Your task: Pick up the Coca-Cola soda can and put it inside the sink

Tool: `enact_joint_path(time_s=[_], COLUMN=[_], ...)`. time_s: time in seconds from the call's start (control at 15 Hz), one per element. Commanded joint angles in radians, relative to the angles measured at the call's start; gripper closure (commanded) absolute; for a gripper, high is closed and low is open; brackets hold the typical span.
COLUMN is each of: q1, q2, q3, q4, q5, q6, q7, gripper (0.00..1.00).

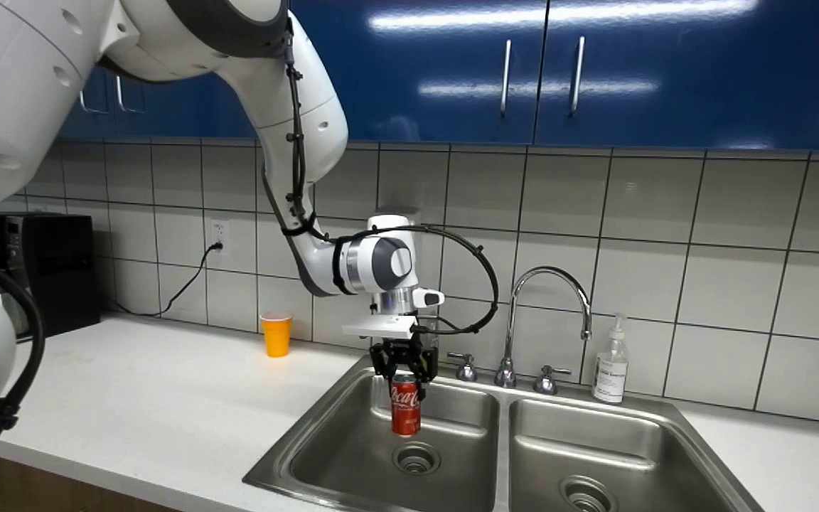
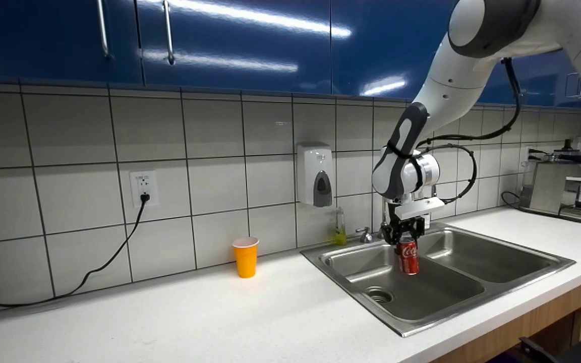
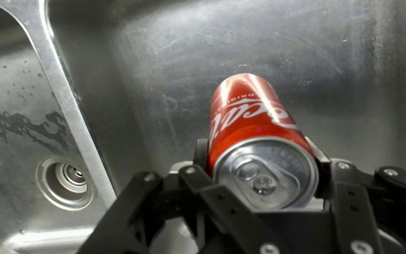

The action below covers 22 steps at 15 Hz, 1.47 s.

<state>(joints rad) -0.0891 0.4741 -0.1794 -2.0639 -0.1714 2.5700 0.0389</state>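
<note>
Coca-Cola can (image 1: 406, 416) is picked up, pinched in the hand (image 1: 407, 389) over the sink (image 1: 503, 455); lowering and release apparently remain.

We saw a pale tiled wall (image 2: 215, 186) behind the white counter (image 2: 169, 317), glossy blue cabinets (image 2: 240, 43) streaked with reflected light (image 2: 250, 16) high above the counter, and wooden cabinetry (image 2: 512, 330) beneath it.
</note>
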Motion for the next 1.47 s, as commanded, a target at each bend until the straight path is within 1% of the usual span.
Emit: enact_joint_path(time_s=[0.0, 0.4, 0.73, 1.13, 1.4], q1=[-0.021, -0.035, -0.048, -0.059, -0.059], q2=[0.051, 0.119, 0.165, 0.204, 0.223], q3=[-0.004, -0.006, 0.010, 0.026, 0.030], q4=[0.039, 0.048, 0.045, 0.036, 0.033], q5=[0.012, 0.024, 0.069, 0.119, 0.133], q6=[0.025, 0.077, 0.099, 0.157, 0.185], q7=[0.002, -0.005, -0.018, -0.021, -0.019], gripper=[0.62, 0.62, 0.62, 0.62, 0.62])
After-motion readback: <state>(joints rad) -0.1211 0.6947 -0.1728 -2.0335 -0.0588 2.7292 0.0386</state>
